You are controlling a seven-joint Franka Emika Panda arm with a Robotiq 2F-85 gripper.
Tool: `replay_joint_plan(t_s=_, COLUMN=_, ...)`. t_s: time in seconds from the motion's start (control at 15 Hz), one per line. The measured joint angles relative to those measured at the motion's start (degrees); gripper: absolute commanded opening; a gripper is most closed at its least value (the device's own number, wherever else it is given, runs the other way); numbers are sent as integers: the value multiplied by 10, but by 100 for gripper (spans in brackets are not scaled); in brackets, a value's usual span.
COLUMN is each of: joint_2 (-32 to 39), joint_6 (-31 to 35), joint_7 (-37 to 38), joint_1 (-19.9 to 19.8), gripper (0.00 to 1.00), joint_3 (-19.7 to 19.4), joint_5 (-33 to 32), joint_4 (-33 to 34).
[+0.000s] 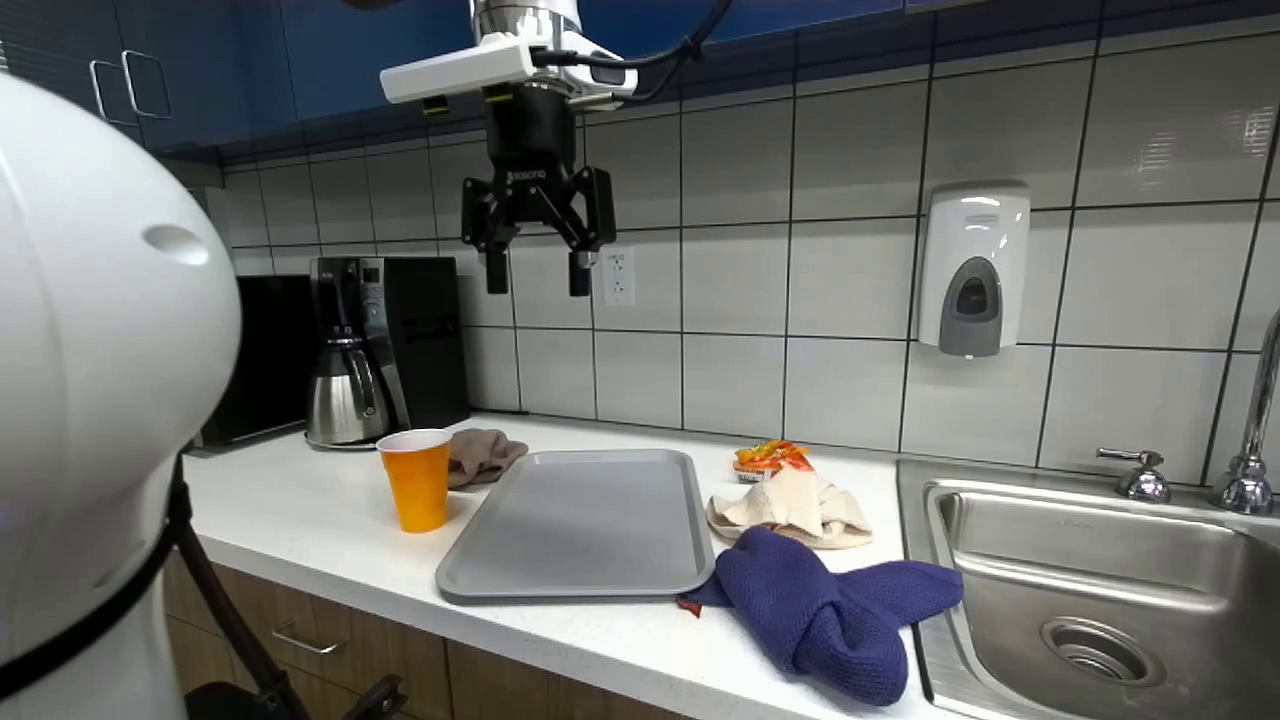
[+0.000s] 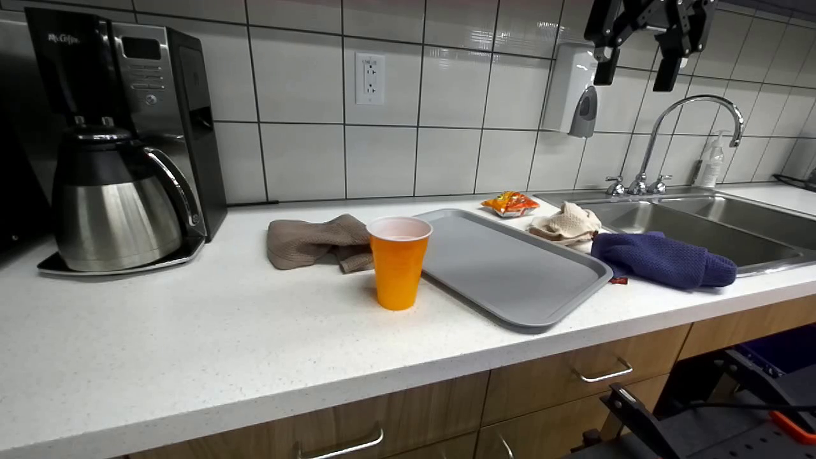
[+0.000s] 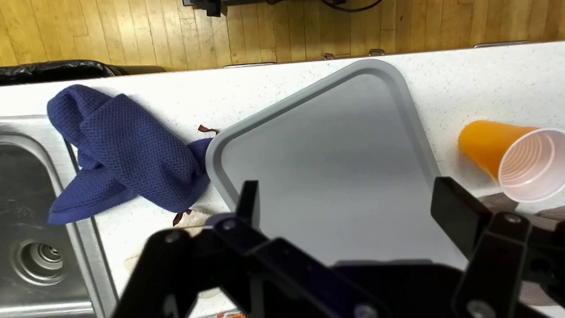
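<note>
Gray rectangular tray [image 1: 590,530], round-cornered, shallow-rimmed; lying flat on white counter [image 1: 300,500]

Kitchen counter [image 2: 191,331], steel sink [image 1: 1090,580], coffee maker [image 2: 153,118], soap dispenser [image 1: 975,265], blue cabinets [image 1: 330,60]

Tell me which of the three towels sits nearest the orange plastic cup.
The brown towel, near the cup, between the gray tray and the coffee maker; the cream towel and blue towel lie on the tray's opposite side, toward the sink.
</note>
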Motion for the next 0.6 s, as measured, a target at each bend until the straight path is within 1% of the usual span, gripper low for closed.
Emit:
replay_joint_plan(t_s=0.27, joint_2=7, joint_6=4, joint_7=0, joint_1=-1, gripper=100, joint_3=-1, joint_5=-3, joint_4=-1)
replay_joint_plan(t_s=0.6, joint_2=29, joint_6=31, joint_7=-1, joint_1=-13, gripper=100, joint_3=-11, joint_5=-15, joint_4=-10)
